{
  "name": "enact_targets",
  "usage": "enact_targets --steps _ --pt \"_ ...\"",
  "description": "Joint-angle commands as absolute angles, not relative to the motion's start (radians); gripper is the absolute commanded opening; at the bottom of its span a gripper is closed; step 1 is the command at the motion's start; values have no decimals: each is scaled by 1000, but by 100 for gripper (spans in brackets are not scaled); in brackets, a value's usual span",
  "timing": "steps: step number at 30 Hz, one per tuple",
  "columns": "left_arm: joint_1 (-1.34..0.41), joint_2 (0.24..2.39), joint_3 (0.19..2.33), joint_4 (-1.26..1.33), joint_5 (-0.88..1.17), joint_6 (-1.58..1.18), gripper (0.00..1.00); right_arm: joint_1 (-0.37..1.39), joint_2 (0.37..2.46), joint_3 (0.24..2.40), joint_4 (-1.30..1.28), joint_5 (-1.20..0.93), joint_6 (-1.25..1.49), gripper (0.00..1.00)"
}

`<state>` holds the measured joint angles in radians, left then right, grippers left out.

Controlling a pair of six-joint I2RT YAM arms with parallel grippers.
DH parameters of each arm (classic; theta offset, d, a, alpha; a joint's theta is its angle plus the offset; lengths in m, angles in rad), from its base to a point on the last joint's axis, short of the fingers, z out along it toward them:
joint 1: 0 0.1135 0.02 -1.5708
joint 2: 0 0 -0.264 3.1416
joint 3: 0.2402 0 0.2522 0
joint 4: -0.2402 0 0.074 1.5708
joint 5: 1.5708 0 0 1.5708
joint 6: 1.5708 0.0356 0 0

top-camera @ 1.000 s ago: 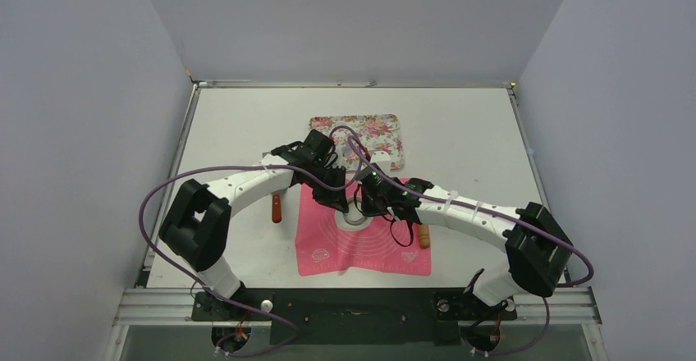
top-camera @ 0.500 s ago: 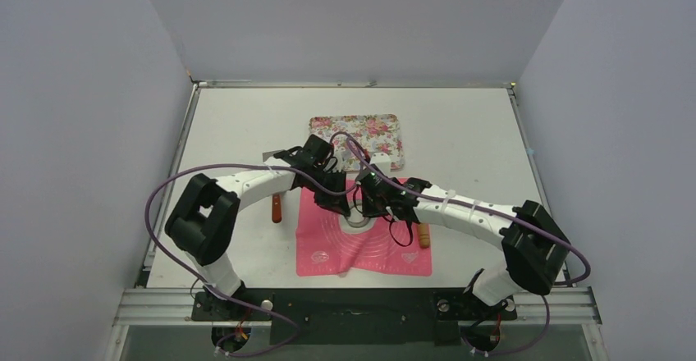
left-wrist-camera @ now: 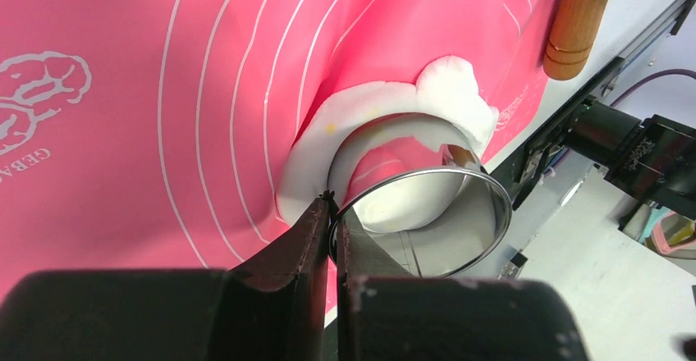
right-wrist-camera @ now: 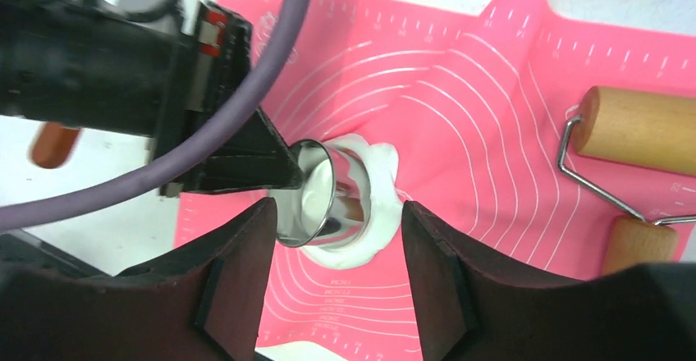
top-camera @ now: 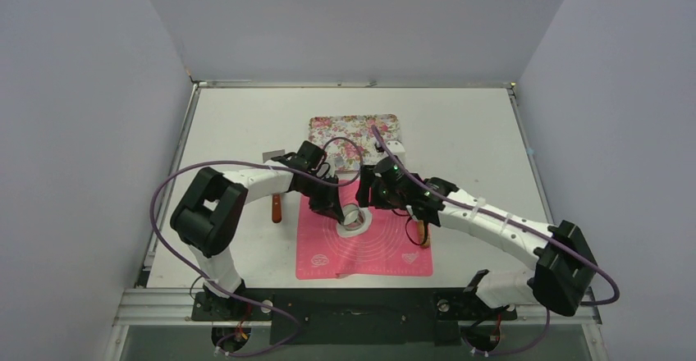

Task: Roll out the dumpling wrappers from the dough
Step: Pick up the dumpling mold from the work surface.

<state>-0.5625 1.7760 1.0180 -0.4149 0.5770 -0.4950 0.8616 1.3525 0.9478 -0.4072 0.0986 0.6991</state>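
Left hand (left-wrist-camera: 332, 213) clamps the ring cutter (left-wrist-camera: 443, 221) tilted on the dough (left-wrist-camera: 443, 86); right hand (right-wrist-camera: 336, 207) gapes above.

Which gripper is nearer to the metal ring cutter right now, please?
Left. The left gripper is shut on the rim of the metal ring cutter, while the right gripper hovers above it, jaws open, holding nothing.

Pink mat (left-wrist-camera: 123, 131): partial white print "GEBA"; ruler numerals illegible.
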Motion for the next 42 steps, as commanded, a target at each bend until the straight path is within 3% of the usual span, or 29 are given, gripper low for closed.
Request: enact_targets --steps 1,6,13,23,42 --pt "-538 1781 1011 -357 642 -521 0 821 1230 906 -355 97 706 54" --pt "-524 1756 1014 -353 647 -513 0 755 1134 718 -298 77 776 50" --pt "-525 1734 1017 -366 644 -504 0 740 1197 581 -153 9 817 45" --pt "-523 1698 1026 -380 625 -476 0 736 1365 544 -83 38 831 43" --pt "-523 1666 1097 -453 612 -359 0 701 1335 546 -223 126 784 43"
